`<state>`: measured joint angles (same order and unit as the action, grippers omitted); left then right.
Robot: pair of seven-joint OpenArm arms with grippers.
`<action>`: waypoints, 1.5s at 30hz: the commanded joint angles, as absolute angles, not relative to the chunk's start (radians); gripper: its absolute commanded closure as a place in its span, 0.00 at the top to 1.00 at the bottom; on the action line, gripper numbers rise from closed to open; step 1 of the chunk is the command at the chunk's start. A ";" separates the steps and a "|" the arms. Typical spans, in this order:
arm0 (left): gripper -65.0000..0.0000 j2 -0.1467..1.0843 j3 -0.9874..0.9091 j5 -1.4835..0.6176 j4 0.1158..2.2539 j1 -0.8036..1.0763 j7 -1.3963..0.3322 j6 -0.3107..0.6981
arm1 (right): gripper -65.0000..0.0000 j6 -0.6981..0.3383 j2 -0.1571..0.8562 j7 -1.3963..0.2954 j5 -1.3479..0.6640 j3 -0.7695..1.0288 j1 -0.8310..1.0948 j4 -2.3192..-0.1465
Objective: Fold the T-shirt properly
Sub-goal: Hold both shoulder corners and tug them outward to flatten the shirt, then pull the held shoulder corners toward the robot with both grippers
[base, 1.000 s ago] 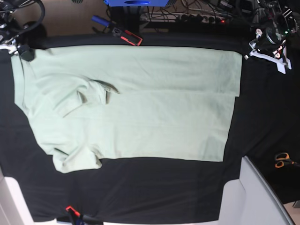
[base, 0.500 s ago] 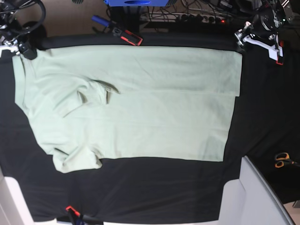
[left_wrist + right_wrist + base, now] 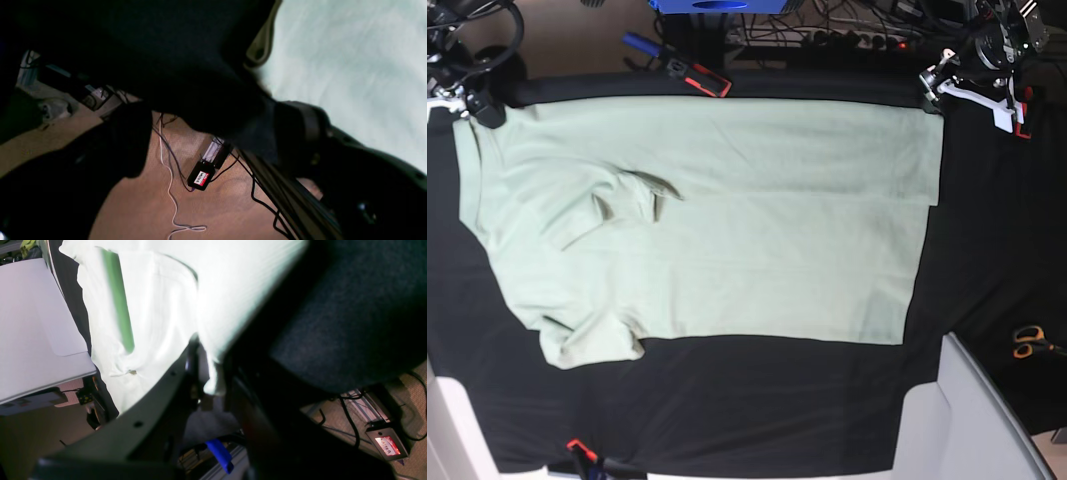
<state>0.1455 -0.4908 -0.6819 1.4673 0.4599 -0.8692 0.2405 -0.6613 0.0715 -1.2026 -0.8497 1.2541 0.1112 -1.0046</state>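
Between both grippers, T-shirt (image 3: 727, 220)

A table draped in black cloth (image 3: 727, 420) carries a pale mint-green short-sleeved cotton T-shirt (image 3: 727, 220), spread flat across most of its width, with orange-handled scissors (image 3: 1029, 341) lying near the right edge.

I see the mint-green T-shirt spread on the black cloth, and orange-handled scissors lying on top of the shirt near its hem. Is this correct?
Not quite. The scissors do not lie on the T-shirt; they rest on the black cloth, apart from the shirt, near the table's edge. The base view shows this. The rest is right: the shirt is spread on the black cloth.
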 commanded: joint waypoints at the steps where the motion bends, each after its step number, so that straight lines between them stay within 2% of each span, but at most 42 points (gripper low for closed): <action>1: 0.84 0.156 -0.492 -0.717 1.495 0.441 -0.822 0.268 | 0.00 -0.667 0.087 -1.198 -0.868 1.253 0.108 -1.015; 14: 0.84 0.156 -0.501 -0.792 1.592 0.496 -0.825 0.266 | 0.00 -0.667 0.087 -1.199 -0.865 1.253 0.094 -1.015; 31: 0.84 0.156 -0.489 -0.788 1.492 0.426 -0.823 0.266 | 0.00 -0.667 0.088 -1.201 -0.865 1.253 0.091 -1.015; 45: 0.84 0.156 -0.364 -0.788 1.392 0.364 -0.819 0.266 | 0.00 -0.667 0.088 -1.201 -0.865 1.253 0.093 -1.015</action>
